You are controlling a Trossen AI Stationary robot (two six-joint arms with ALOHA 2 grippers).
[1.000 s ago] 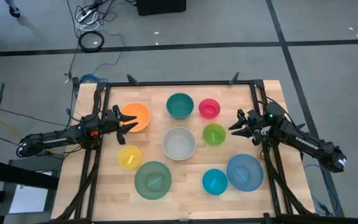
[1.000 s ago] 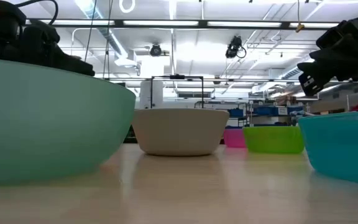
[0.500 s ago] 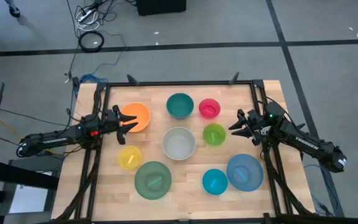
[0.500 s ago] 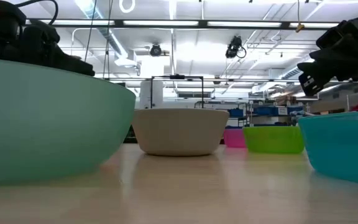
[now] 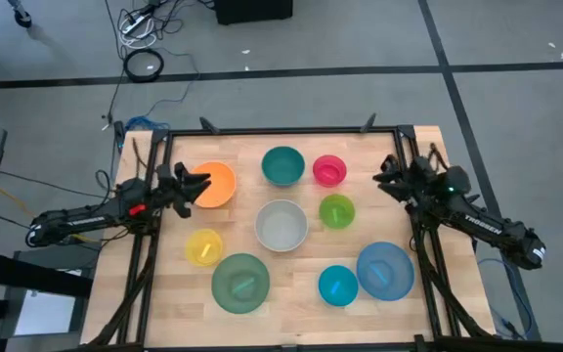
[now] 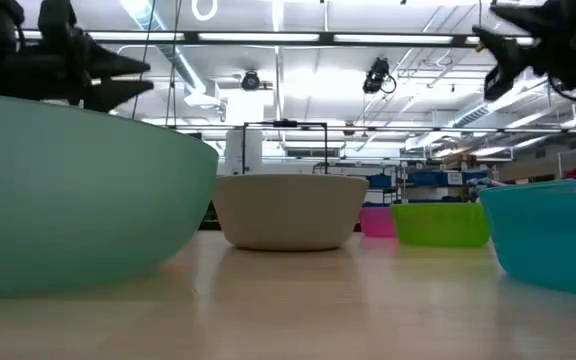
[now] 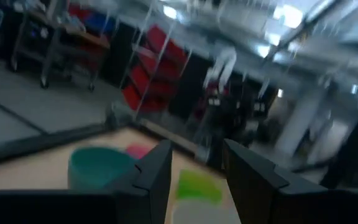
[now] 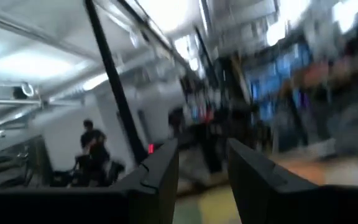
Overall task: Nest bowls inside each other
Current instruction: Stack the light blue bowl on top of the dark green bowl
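Observation:
Several round bowls stand apart, each on its base on the wooden table (image 5: 291, 318): orange (image 5: 217, 184), teal (image 5: 282, 166), pink (image 5: 328, 170), lime green (image 5: 336, 211), grey-white (image 5: 281, 224), yellow (image 5: 203, 246), pale green (image 5: 239, 283), cyan (image 5: 337, 285) and blue (image 5: 385, 270). My left gripper (image 5: 195, 185) hangs open in the air over the orange bowl's left rim, tipped upward. My right gripper (image 5: 383, 180) hangs open near the table's right edge, right of the pink bowl, also tipped upward. Neither holds anything; the wrist views show empty gaps (image 7: 197, 168) (image 8: 202, 168).
A black frame (image 5: 281, 130) borders the table's far, left and right sides. In the low view the pale green bowl (image 6: 68, 190) fills the near left and the cyan bowl (image 6: 553, 235) the near right. A person (image 8: 93, 146) stands in the room beyond the table.
Both grippers have tipped upward and risen a little, both staying open. The right one rose more and swung toward the table's far edge. The left one also rolled about its own axis. No bowl has moved.

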